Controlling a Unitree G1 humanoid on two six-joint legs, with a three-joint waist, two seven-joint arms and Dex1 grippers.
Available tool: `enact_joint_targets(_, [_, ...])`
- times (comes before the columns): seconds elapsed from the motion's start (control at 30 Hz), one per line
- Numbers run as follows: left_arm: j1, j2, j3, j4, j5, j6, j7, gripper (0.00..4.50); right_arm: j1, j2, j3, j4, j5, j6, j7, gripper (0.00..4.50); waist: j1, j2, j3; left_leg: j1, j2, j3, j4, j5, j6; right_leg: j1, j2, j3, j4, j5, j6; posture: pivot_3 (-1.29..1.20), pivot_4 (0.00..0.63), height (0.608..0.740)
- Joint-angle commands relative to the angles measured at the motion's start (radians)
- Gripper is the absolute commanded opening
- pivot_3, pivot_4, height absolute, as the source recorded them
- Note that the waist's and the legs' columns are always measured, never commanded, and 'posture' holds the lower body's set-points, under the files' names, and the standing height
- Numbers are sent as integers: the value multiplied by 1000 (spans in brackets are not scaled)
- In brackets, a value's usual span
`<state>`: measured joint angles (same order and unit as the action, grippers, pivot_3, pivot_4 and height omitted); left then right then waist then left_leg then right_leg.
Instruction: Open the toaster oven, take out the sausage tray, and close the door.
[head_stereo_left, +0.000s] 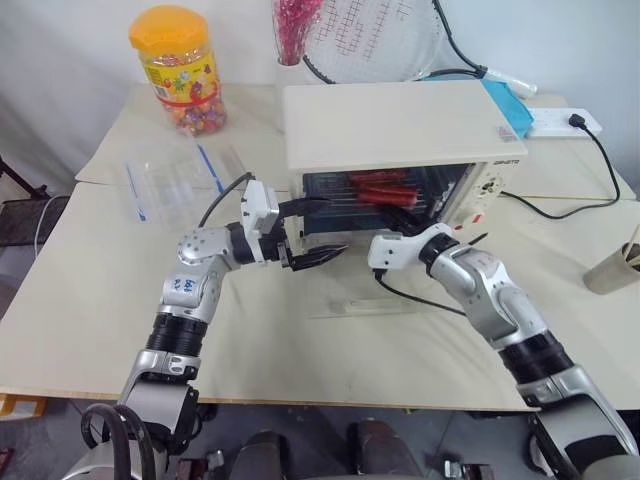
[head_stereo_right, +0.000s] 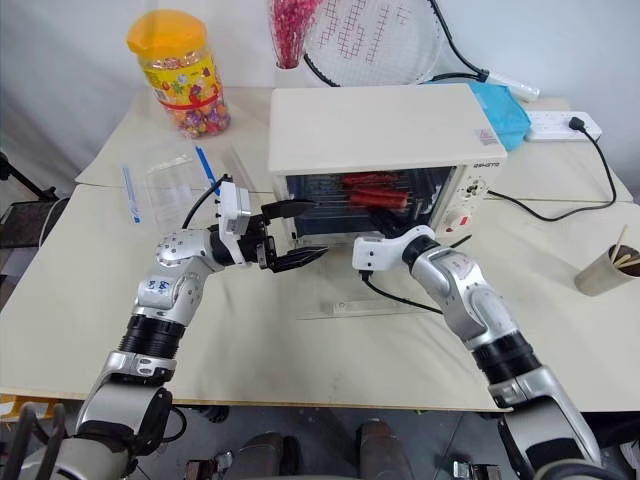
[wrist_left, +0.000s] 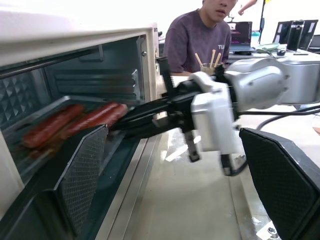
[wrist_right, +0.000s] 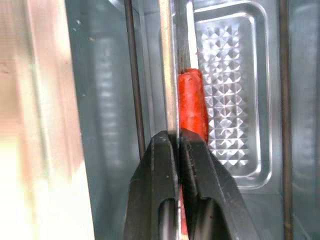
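Centrally, the toaster oven (head_stereo_left: 400, 130) is sitting on the beige tabletop (head_stereo_left: 90, 290), its sausage tray (wrist_right: 172, 75) being pinched inside by the right tool (wrist_right: 176, 142), the left tool (head_stereo_left: 315, 232) spreading wide.

Cream-white matt metal toaster oven (head_stereo_left: 400, 125), embossed shiny metal tray (wrist_right: 227, 95), glossy red sausages (wrist_left: 70, 122), matt beige table (head_stereo_left: 300, 350).

Cream-white toaster oven (head_stereo_left: 400, 125), red sausages (head_stereo_left: 385, 190), yellow-lidded candy jar (head_stereo_left: 178, 70), black-fingered hands.
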<state>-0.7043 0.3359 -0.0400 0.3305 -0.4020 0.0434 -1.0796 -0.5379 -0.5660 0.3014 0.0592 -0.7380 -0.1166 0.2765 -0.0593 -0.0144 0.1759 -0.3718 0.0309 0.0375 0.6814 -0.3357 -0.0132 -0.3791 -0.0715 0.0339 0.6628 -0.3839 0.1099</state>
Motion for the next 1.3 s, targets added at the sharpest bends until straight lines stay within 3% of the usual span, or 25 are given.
enact_joint_targets(0.03, [-31, 14, 35, 31, -3, -19, -10, 4500, 41, 4, -25, -156, 7, 15, 22, 54, -1, 0, 0, 0, 0, 0, 0, 0, 0, 0, 0, 0, 0, 0, 0, 0, 150, 740])
enact_joint_targets(0.33, [-24, 19, 37, 56, -2, 11, -18, 4500, 343, -14, -103, -488, -50, 58, 42, 54, 5, 0, 0, 1, 0, 1, 0, 1, -1, 0, 1, 1, 0, 0, 0, 0, 150, 740])
enact_joint_targets(0.63, [17, 57, 45, -21, -31, 146, -7, 4500, 511, -52, -174, -620, -63, 32, 60, 54, 7, 0, 0, 1, 0, 1, 0, 2, -2, 0, 2, 2, 0, 0, 0, 0, 150, 740])
enact_joint_targets(0.77, [60, 138, 74, -154, -105, 475, 76, 4500, 565, -71, -199, -660, -55, 4, 72, 54, 10, -1, 0, 1, 0, 0, 0, 2, -2, 0, 1, 2, 0, 0, 0, 0, 150, 740])
enact_joint_targets(0.93, [60, 206, 183, -261, -337, 958, 172, 4500, 623, -73, -220, -678, -36, -16, 95, 54, 15, -1, 0, 0, 0, -1, -3, 2, -1, 0, 1, 1, 1, 0, 0, 0, 150, 740])
enact_joint_targets(1.3, [28, 123, 309, -264, -510, 1439, 402, 4500, 576, -101, -214, -670, 49, -98, 178, 54, 32, -1, 1, 1, -2, -2, -1, 2, -1, 1, 0, 0, -1, 0, 0, 0, 150, 740])
